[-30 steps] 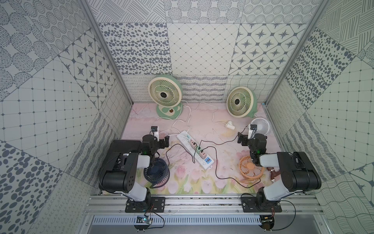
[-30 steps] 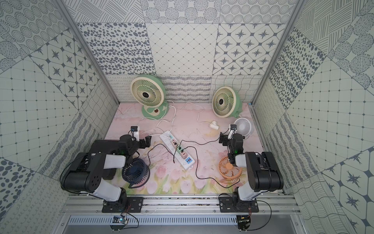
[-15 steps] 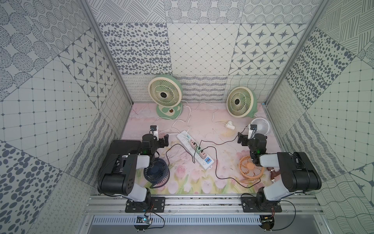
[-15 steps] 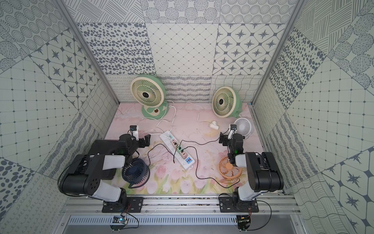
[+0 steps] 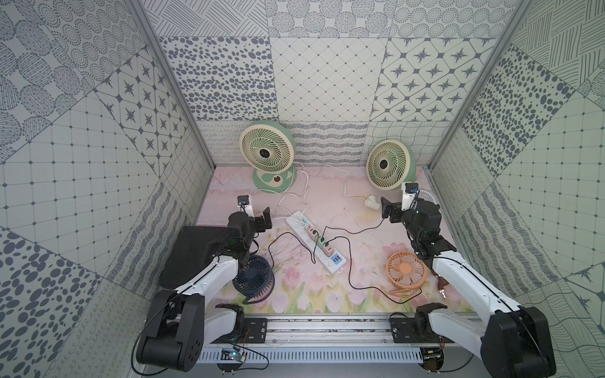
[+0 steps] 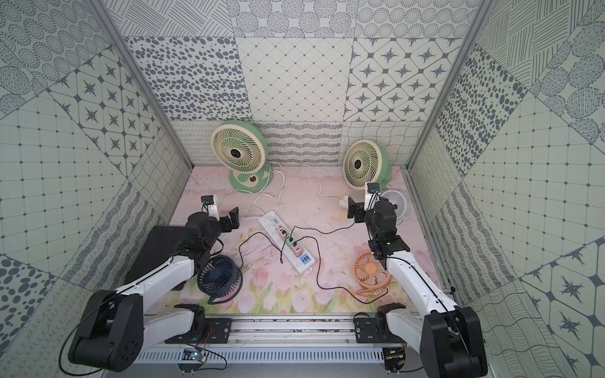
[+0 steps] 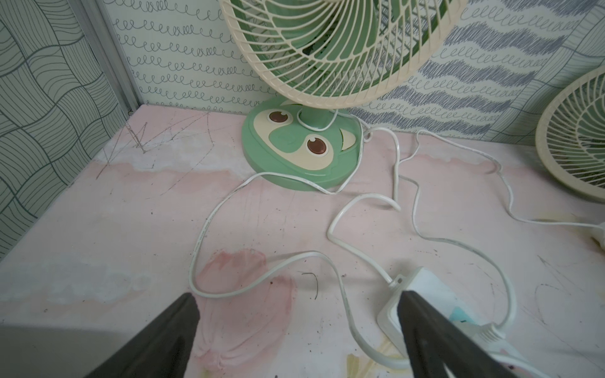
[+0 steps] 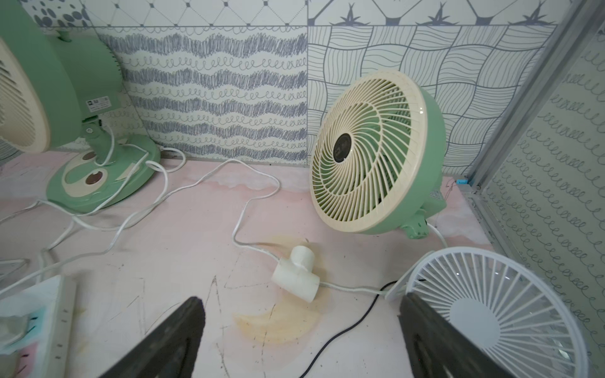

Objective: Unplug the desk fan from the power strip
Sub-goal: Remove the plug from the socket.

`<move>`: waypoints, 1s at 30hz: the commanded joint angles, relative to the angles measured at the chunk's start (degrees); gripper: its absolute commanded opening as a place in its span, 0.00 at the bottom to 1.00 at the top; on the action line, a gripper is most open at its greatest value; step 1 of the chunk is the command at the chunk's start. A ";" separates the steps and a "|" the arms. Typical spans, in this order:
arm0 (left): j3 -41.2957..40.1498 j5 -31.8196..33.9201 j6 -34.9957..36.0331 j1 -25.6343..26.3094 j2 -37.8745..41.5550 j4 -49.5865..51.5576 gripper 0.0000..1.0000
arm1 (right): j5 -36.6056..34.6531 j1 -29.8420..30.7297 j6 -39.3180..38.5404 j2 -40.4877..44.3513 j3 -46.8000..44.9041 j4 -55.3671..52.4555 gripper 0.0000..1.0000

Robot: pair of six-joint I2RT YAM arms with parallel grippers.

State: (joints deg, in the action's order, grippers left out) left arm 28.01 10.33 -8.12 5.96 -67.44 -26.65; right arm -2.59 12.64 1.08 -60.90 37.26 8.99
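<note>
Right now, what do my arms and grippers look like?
The left arm and right arm have white links, black joints and thin black cables. The left gripper and right gripper are black, with dark wedge fingers and a white camera mount.

The left gripper [image 5: 265,218] and right gripper [image 5: 388,209] have each shifted slightly rearward, toward the corded end of the power strip [image 5: 310,241]. The left elbow [image 5: 170,330] and right elbow [image 5: 517,340] have swung frontward, beyond its USB end.

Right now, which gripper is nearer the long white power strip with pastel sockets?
Left. The left gripper is beside the corded end of the power strip; the right gripper is farther, by the white fan.
</note>
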 commanded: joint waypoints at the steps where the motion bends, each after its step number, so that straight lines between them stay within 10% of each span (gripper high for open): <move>1: 2.16 2.93 -7.88 1.88 4.74 14.48 0.99 | 0.95 4.68 0.70 3.05 2.65 -12.21 0.97; 14: 0.88 -8.81 -30.25 5.44 12.61 23.41 0.99 | 7.52 22.82 14.55 2.21 11.33 -26.88 0.97; 26: 0.65 -20.68 -33.70 10.21 8.14 23.34 0.99 | 3.06 39.23 17.21 -6.58 12.56 -28.17 0.97; 30: 0.45 -23.22 -34.79 12.24 6.74 22.62 0.78 | 2.98 40.38 18.45 -9.45 11.38 -26.61 0.95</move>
State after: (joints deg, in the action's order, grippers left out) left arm 28.64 -5.26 -39.29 16.36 -59.37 -4.03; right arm 1.76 52.36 17.74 -69.21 48.80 -19.81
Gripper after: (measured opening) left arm 0.835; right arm 0.957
